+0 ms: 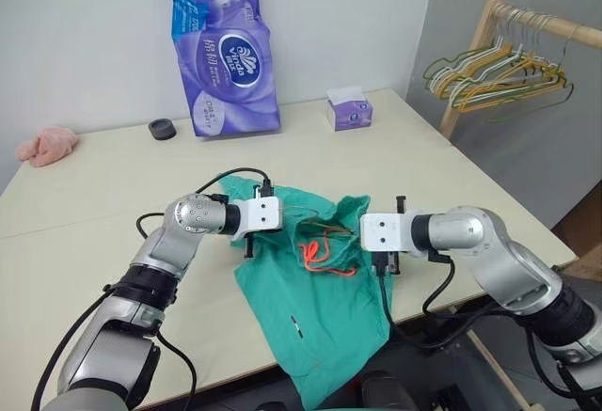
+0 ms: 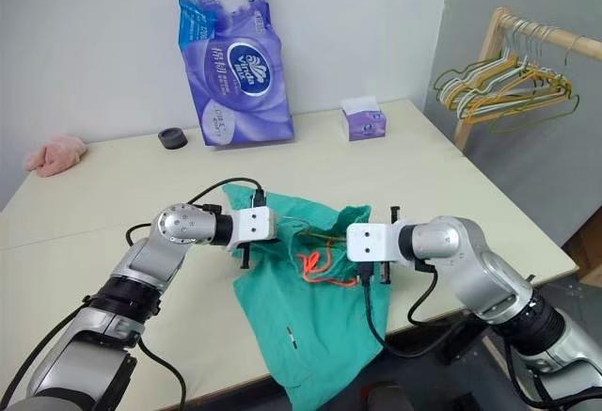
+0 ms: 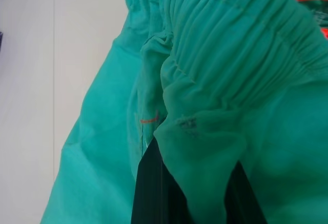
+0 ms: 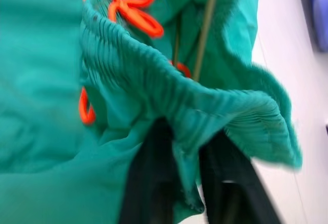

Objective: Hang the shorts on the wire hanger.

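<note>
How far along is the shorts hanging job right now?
Done: a thin wire already runs inside the shorts' waistband. In hand: both the left gripper and right gripper pinch the waistband, holding it open. Left: seating the shorts on the hanger and letting go.

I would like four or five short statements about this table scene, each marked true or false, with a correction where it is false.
1. The left gripper is shut on the waistband of the shorts. True.
2. The shorts lie fully on the table. False: one leg hangs over the near edge.
3. The drawstring is orange. True.
4. The purple tissue pack lies flat beside the shorts. False: it stands upright at the far wall, apart from them.
5. The bunched hangers lie on the table. False: they hang on a wooden rail to the right of it.
</note>
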Tool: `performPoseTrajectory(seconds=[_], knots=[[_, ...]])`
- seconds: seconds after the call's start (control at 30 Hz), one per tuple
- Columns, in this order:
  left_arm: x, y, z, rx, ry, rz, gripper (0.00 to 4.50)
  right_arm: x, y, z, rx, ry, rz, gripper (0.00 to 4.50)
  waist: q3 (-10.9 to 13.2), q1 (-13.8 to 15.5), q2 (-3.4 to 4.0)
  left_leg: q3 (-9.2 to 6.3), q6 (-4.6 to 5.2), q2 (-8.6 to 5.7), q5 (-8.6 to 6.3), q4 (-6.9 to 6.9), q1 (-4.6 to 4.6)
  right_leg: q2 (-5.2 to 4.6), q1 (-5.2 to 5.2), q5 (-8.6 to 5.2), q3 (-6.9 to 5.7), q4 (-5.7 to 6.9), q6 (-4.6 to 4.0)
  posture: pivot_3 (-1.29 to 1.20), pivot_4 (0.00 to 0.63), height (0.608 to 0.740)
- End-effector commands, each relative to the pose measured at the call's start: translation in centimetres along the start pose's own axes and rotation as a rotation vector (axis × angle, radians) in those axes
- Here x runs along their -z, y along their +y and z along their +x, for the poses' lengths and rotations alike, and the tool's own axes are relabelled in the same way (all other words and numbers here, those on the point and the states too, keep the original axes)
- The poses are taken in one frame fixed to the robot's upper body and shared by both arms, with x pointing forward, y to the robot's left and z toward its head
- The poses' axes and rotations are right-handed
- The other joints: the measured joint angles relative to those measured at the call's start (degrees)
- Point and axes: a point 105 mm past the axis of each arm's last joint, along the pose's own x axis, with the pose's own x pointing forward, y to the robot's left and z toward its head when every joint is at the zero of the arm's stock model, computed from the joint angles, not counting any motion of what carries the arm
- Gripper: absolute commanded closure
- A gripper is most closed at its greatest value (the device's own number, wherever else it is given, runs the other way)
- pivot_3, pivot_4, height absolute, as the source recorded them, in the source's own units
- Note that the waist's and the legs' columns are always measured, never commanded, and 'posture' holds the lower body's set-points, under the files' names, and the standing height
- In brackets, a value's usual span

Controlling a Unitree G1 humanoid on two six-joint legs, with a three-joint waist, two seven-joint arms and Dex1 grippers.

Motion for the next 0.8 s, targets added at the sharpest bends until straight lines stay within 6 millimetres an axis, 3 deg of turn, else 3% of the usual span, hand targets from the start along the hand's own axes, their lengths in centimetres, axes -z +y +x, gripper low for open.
performPoseTrajectory(seconds=[0.03, 0.13, 0.23, 0.37, 0.5, 0.8], knots=[[-1.3, 0.5, 0.1, -0.027, -0.033, 0.032, 4.5, -0.2, 0.1, -1.8, -0.02, -0.007, -0.017, 2.42, 0.0, -0.02, 0.0, 0.0, 0.0, 0.0, 0.0, 0.0, 0.0, 0.0, 0.0, 0.0, 0.0, 0.0, 0.0, -0.24, 0.0, 0.74], [-1.5, 0.2, 0.3, -0.024, -0.039, 0.027, 4.5, 0.4, 0.9, -2.9, -0.057, 0.007, 0.066, 1.36, 0.0, -0.11, 0.0, 0.0, 0.01, 0.01, 0.0, -0.01, -0.01, 0.0, 0.02, -0.01, -0.01, -0.03, 0.02, -0.24, 0.0, 0.74], [-1.4, -0.2, 0.4, -0.017, -0.039, 0.021, 4.5, 1.8, 1.1, -3.6, -0.006, 0.026, 0.29, 0.36, 0.0, -0.2, -0.01, 0.0, 0.01, 0.04, -0.01, 0.0, 0.0, 0.01, 0.03, -0.01, -0.01, -0.01, 0.02, -0.24, 0.0, 0.74], [-1.3, -0.2, 0.5, -0.013, -0.039, 0.022, 4.5, 2.9, 1.3, -3.4, 0.035, 0.047, 0.408, 0.36, -0.01, -0.2, -0.01, 0.01, 0.01, 0.01, -0.01, 0.01, 0.0, -0.01, 0.04, -0.01, 0.0, 0.0, 0.02, -0.25, 0.0, 0.74], [-1.3, -0.3, 0.7, -0.005, -0.041, 0.027, 4.5, 4.1, 1.4, -1.9, 0.028, 0.051, 0.526, 0.36, -0.01, -0.3, -0.02, 0.01, 0.01, 0.02, -0.01, 0.0, 0.0, 0.0, 0.03, -0.01, 0.0, -0.01, 0.02, -0.26, 0.0, 0.74], [-1.3, -0.1, 0.7, -0.006, -0.045, 0.031, 4.5, 4.9, 0.8, 2.1, -0.047, 0.071, 0.427, 0.36, -0.01, -0.5, -0.01, 0.02, 0.0, 0.01, 0.0, 0.0, 0.01, -0.03, 0.02, -0.01, 0.0, 0.0, 0.02, -0.24, 0.0, 0.74]])
